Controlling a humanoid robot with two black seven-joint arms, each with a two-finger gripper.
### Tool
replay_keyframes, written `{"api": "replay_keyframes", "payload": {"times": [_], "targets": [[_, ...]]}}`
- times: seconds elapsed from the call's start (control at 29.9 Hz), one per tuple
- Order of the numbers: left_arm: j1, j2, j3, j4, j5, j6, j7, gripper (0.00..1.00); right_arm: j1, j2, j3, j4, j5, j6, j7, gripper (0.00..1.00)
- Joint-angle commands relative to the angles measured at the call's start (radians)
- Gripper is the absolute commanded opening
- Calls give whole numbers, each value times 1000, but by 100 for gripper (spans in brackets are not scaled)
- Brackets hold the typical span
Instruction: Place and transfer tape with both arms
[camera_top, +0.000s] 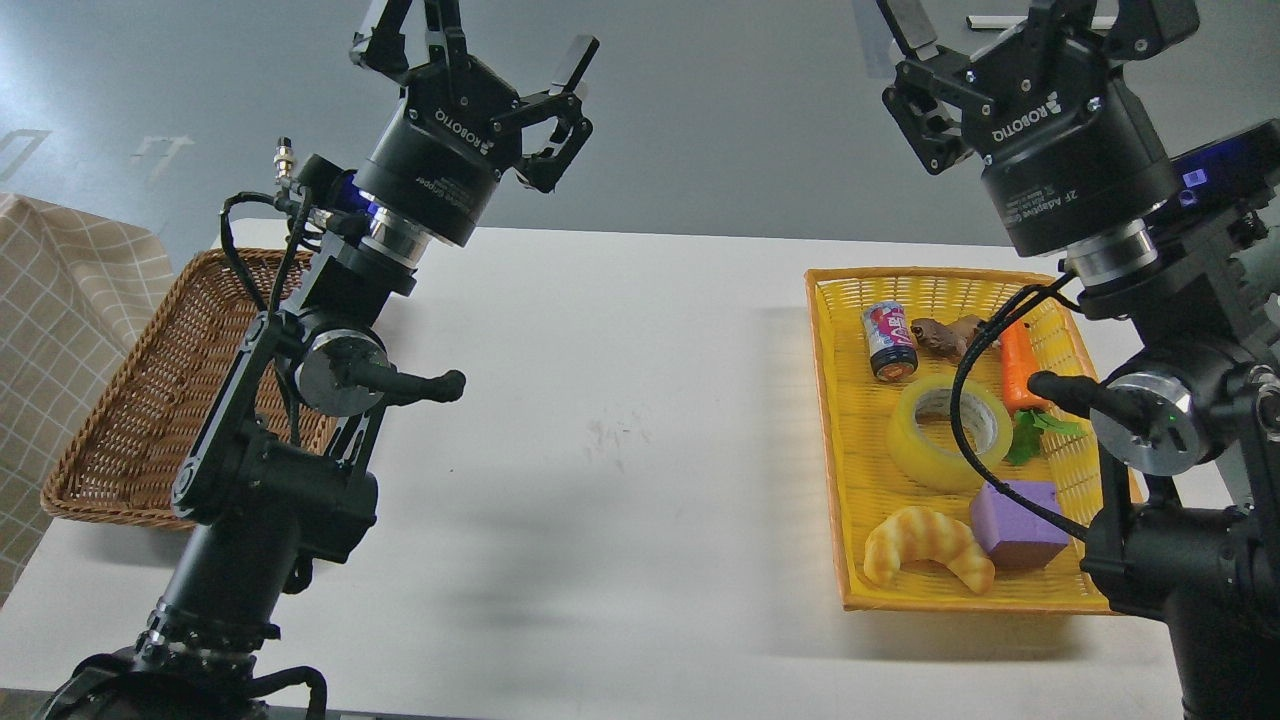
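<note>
The tape (948, 432), a translucent yellow roll with a grey-white core, lies flat in the middle of the yellow basket (836, 420) at the right. My left gripper (475, 35) is open and empty, raised high above the table's far left part. My right gripper (1010, 10) is open and empty, raised high above the far end of the yellow basket, its fingertips partly cut off by the top edge. A black cable from the right arm crosses in front of the tape.
In the yellow basket lie a small can (889, 340), a brown figure (938, 336), a carrot (1020, 368), a purple block (1018, 523) and a tan croissant (928, 545). A brown wicker basket (130, 400) stands at the table's left. A checked cloth (50, 330) hangs further left.
</note>
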Motion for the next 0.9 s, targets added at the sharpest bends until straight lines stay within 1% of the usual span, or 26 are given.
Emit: {"api": "replay_keyframes", "payload": {"times": [0.0,0.37,0.5,0.67,0.87], "targets": [[-1,0,0,0,0,0,0,98,0,0,1,-1,0,0,0,100],[-6,0,0,3,0,5,3,98,1,-29,1,-1,-2,0,0,100],[-6,0,0,3,0,5,6,98,3,-77,-3,-2,-31,0,0,100],[-6,0,0,6,0,5,8,98,4,-109,-5,-1,-84,0,0,100],[-12,0,0,8,0,5,11,98,1,-141,-7,-1,-95,0,0,100]]}}
